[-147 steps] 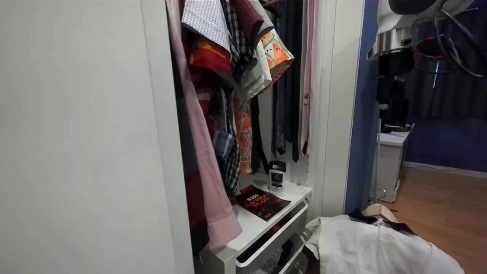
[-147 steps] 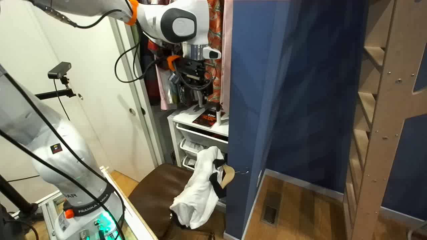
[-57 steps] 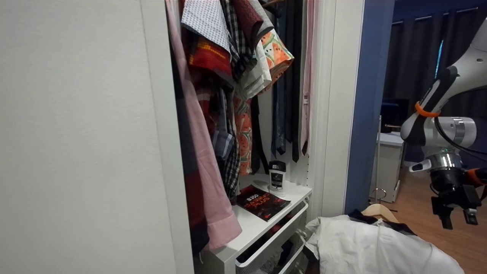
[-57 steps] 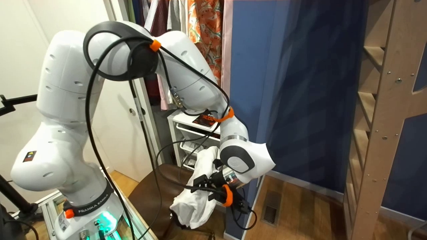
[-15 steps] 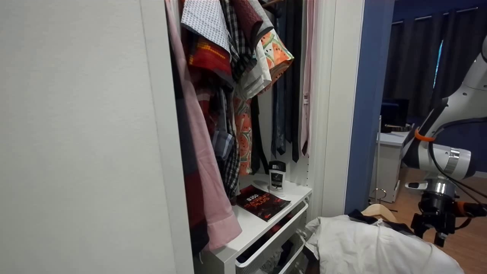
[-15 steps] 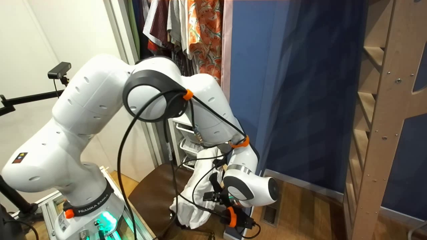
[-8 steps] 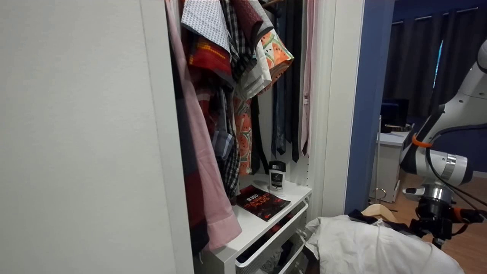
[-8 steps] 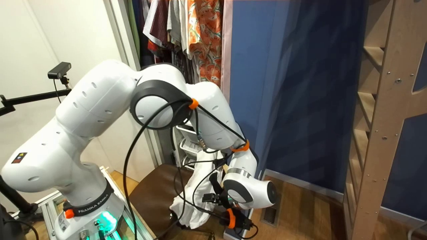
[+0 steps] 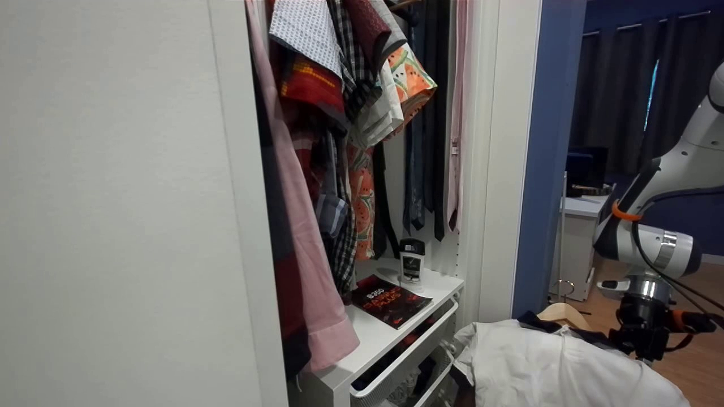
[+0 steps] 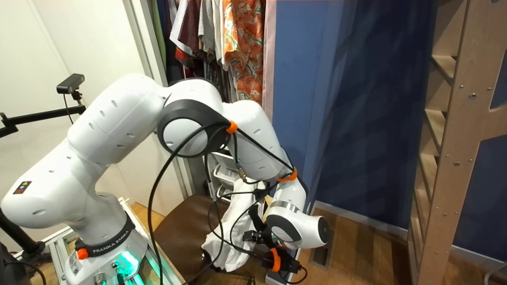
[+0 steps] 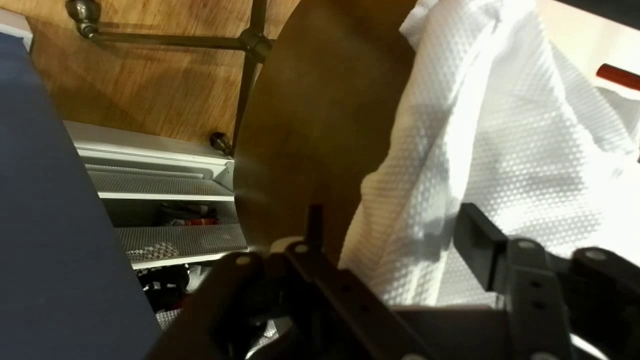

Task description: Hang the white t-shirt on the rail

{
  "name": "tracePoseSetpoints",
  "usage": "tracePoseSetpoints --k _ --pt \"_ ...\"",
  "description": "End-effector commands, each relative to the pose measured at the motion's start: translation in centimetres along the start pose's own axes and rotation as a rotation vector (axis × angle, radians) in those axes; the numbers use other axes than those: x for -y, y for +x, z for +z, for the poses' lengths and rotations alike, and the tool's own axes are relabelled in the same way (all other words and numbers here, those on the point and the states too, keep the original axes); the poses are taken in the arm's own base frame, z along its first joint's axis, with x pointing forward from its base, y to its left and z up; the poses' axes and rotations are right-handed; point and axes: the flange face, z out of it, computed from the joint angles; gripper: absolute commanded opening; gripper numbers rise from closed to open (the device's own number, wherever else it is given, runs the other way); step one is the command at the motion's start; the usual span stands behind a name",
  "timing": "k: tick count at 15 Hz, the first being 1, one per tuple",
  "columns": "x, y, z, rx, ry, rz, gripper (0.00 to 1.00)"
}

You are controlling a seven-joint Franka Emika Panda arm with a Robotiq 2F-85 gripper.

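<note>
The white t-shirt (image 9: 565,362) lies draped over a round brown seat (image 10: 178,225). It also shows in an exterior view (image 10: 239,202) and in the wrist view (image 11: 525,150). Its light wooden hanger (image 9: 563,314) is inside the dark collar, with the hook pointing up in that view. My gripper (image 11: 392,232) is open. One finger is over the white cloth and the other over the brown seat beside the shirt's edge; I cannot tell whether they touch it. In the exterior views the gripper (image 9: 639,343) (image 10: 255,236) is beside the shirt. The rail is out of view.
Hanging clothes fill the closet, including a pinkish garment (image 9: 325,322) and watermelon fabric (image 10: 249,55). A white drawer unit (image 9: 373,353) holds a dark booklet (image 9: 390,301) and a deodorant stick (image 9: 412,263). A blue wall (image 10: 301,87) stands beside the closet.
My arm has swung from in front of the closet out to the shirt and lowered beside it. In the last second it sank slightly. The shirt has not visibly moved.
</note>
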Motion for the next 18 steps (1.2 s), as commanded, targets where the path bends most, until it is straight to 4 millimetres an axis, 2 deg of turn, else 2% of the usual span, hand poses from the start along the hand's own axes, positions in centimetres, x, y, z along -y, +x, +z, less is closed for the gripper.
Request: tracePoseSetpoints --k 1,6,7,12,18 --pt "-0.6 -0.3 -0.1 -0.031 -0.005 -0.009 0.38" --pt "-0.7 -0.3 0.0 -0.031 0.000 -0.010 0.04" --pt "-0.6 -0.3 0.0 -0.028 0.000 -0.013 0.01" --pt "0.3 0.0 -1.6 -0.030 -0.029 -0.056 0.04" --pt "4.3 1.1 -5.9 -0.018 -0.109 -0.174 0.04"
